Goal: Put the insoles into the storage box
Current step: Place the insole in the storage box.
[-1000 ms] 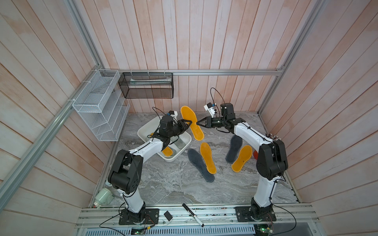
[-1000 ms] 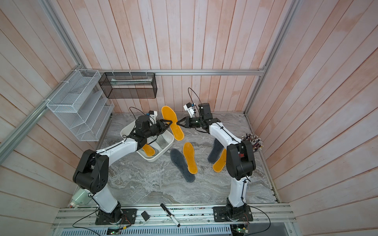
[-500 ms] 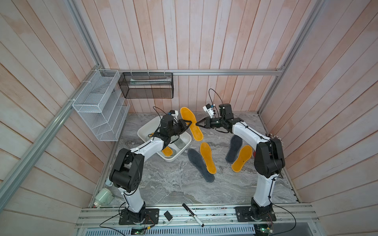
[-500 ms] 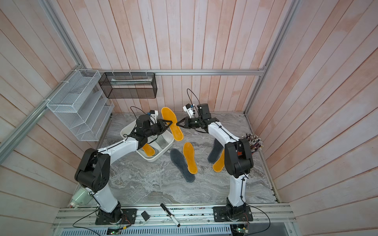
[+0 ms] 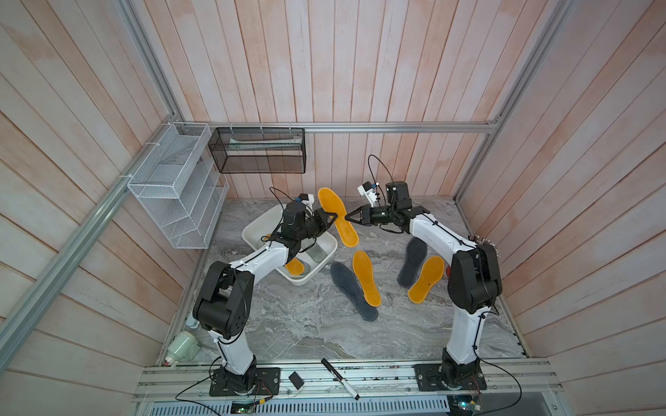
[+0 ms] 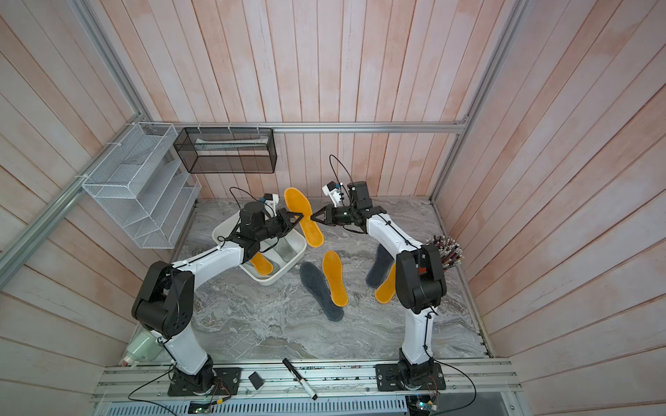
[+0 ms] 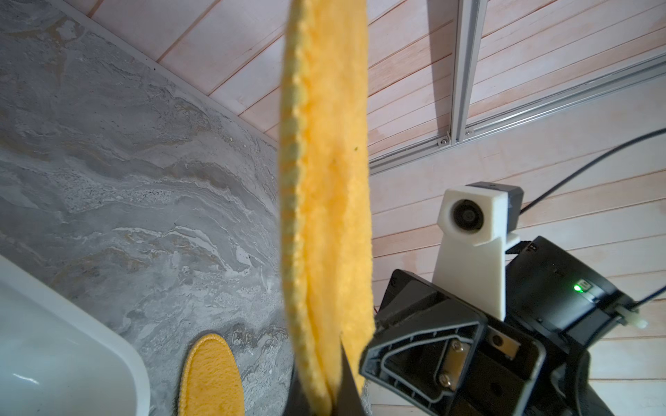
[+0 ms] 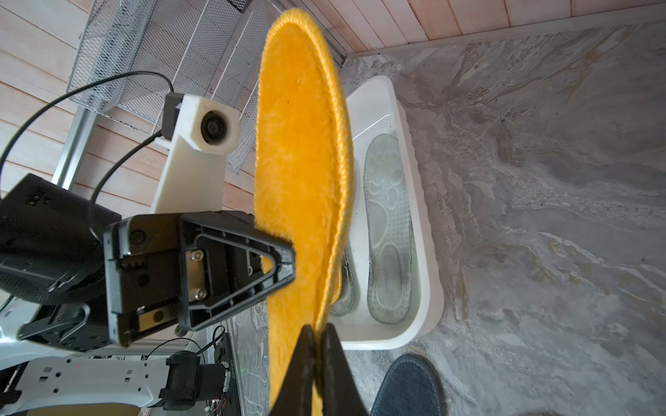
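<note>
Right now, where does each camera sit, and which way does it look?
Top views: high over the arms' base side, looking down at the table; both whole arms show, left gripper and right gripper at the raised orange insole.
Left wrist: on the left arm, looking along its own fingers, past the insole, at the right gripper.
Right wrist: on the right arm, looking along its own fingers, past the insole, at the left gripper and the storage box.
Shared: both wrist views show that insole; the top views nearly match.
</note>
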`<state>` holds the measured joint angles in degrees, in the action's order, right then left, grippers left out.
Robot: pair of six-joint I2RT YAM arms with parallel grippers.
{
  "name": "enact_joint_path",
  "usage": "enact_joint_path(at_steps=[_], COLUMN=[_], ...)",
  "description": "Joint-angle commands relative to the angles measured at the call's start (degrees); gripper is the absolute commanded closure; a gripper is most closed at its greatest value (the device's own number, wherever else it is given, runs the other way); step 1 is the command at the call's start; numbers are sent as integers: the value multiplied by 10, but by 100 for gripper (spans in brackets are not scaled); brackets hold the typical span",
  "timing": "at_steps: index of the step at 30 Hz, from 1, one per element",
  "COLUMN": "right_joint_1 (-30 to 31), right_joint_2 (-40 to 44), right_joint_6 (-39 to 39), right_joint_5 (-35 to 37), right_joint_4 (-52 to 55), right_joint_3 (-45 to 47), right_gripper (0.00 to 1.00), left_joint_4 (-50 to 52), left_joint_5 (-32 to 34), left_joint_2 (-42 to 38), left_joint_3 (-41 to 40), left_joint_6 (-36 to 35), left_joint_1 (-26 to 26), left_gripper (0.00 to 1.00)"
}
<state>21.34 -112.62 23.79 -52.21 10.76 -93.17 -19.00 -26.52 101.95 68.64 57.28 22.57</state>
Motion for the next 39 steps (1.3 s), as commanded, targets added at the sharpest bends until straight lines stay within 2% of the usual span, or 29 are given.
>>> enact_joint_path(at_steps=[1, 4, 8, 12, 22, 39], right_joint_1=[2, -5, -19, -30, -38, -49], right_joint_2=[-6, -2, 10, 25, 41, 44], right_joint_6=[-13, -15, -8, 8, 5, 3], right_joint_5=[9, 20, 28, 29, 36, 39], right_joint_4=[10, 16, 7, -17, -16, -13], right_joint_3=[-17, -13, 4, 32, 50, 56], right_gripper=[81, 77, 77, 76, 76, 76], left_joint_4=[-29, -62, -136, -131, 13, -2], left_joint_5=[15, 26, 38, 49, 13, -8], left_joint_2=[-11, -27, -50, -72, -62, 32], left_joint_3=[-17, -55, -130, -167, -133, -99], left_joint_6=[7, 38, 105, 116, 66, 63], left_joint_1=[1, -10, -41, -72, -153, -161], left_gripper=[100, 100, 100, 100, 100, 100])
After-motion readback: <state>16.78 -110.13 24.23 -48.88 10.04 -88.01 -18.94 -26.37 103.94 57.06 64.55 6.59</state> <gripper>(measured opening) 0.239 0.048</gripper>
